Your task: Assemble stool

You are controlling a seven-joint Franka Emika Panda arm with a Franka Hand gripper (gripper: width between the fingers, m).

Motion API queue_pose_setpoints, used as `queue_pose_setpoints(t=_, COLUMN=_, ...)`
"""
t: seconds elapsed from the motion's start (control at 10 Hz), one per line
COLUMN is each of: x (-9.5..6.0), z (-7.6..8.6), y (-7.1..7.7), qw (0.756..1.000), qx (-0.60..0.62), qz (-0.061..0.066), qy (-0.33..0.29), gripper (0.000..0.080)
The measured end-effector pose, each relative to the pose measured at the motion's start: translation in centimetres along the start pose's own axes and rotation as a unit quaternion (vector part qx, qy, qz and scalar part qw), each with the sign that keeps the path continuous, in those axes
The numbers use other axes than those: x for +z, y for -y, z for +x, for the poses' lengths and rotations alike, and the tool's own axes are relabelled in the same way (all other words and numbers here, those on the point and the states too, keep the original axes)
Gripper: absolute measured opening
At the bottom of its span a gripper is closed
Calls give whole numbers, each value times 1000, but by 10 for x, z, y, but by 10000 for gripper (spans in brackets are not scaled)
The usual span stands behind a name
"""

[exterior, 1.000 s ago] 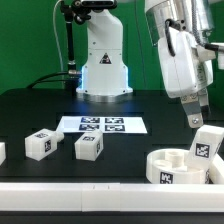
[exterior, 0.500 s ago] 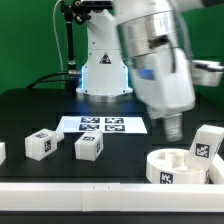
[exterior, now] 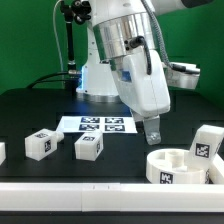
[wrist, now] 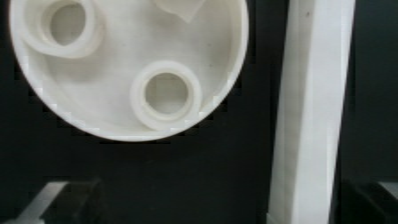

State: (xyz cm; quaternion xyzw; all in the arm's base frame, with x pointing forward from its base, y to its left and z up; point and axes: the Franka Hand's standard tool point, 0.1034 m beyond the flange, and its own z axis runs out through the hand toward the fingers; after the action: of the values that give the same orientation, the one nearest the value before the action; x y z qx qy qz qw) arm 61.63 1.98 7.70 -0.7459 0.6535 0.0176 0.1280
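The round white stool seat (exterior: pixel 176 166) lies at the exterior view's lower right, sockets up, with a tag on its rim. It also shows in the wrist view (wrist: pixel 125 75) with two round sockets. One tagged block leg (exterior: pixel 207 145) stands in the seat, at its right side. Two more legs (exterior: pixel 40 143) (exterior: pixel 90 146) lie at the exterior view's left front. My gripper (exterior: pixel 153 130) hangs above the table just to the left of the seat, touching nothing. In the wrist view the gripper (wrist: pixel 205 205) is open and empty, with only dim fingertips at the picture's corners.
The marker board (exterior: pixel 103 125) lies flat in the middle of the black table. A long white border rail (exterior: pixel 90 190) runs along the front edge and shows beside the seat in the wrist view (wrist: pixel 320 120). Another white piece (exterior: pixel 2 151) is cut off at the left edge.
The arm has swung from the exterior view's right toward the middle, and the gripper now hangs left of the seat instead of above its right side. The parts have not moved.
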Motion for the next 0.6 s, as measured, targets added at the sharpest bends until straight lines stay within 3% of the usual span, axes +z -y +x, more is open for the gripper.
queue_pose_setpoints(t=0.1, x=0, z=17, y=-2, qw=991, qx=-129, qz=-34, qy=3, gripper=649)
queue_pose_setpoints(t=0.3, x=-2, z=38, y=1, qw=988, qx=-154, qz=-33, qy=0, gripper=649)
queue_pose_setpoints(t=0.6, x=-1, z=35, y=1, qw=965, qx=-259, qz=-35, qy=3, gripper=649)
